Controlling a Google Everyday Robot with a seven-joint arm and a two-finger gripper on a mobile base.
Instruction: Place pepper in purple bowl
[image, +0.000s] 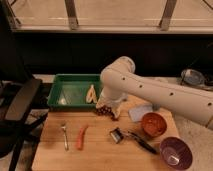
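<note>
The pepper (81, 137) is a slim orange-red chili lying on the wooden table, just right of a fork (64, 136). The purple bowl (176, 152) stands at the table's front right corner and looks empty. My white arm reaches in from the right. My gripper (108, 109) hangs at the arm's end over the back of the table, by the green tray's right edge. It is above and to the right of the pepper, and apart from it. The purple bowl is far to its right.
A green tray (64, 80) at the back left holds a pale banana-like piece (91, 94). An orange bowl (153, 124), a grey-blue sponge (141, 112) and a black-handled tool (134, 138) lie right of centre. A black chair (20, 105) stands at the left.
</note>
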